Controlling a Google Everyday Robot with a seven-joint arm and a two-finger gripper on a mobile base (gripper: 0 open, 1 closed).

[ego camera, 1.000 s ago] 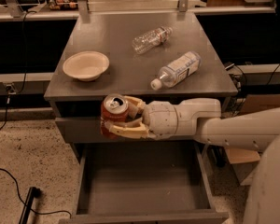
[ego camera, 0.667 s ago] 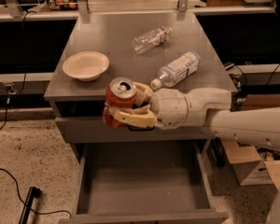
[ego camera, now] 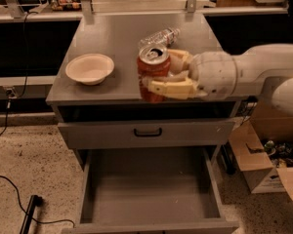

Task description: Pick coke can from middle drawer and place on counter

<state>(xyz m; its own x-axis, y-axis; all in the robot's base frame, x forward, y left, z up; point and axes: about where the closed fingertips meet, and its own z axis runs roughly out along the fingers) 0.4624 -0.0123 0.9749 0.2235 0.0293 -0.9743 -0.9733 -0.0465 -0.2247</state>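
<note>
The bench (ego camera: 112, 38) filled the upper middle of the view, its grey top running from 12 o'clock down to the centre. Below it, at 6 o'clock, the drawer (ego camera: 151, 194) stood pulled out, its flat floor bare. Between the two sat a shut drawer front (ego camera: 97, 134) with a black handle (ego camera: 147, 132). The white arm (ego camera: 263, 69) reached in from 3 o'clock towards the centre. A cardboard box (ego camera: 256, 162) stood on the floor at 4 o'clock, flaps up.

The claw (ego camera: 160, 71) was at the bench's front edge, just right of centre, clamped on the can (ego camera: 151, 65): one cream finger (ego camera: 173, 87) crossed the can's front low down, the other lay behind it at 1 o'clock. The can stood upright, silver top showing, over the front lip; whether its base touched the bench I could not tell.

A pale bowl (ego camera: 90, 68) sat on the bench at 9 o'clock from the can, well apart. A clear bottle (ego camera: 158, 35) lay on its side just behind the can at 12 o'clock.
</note>
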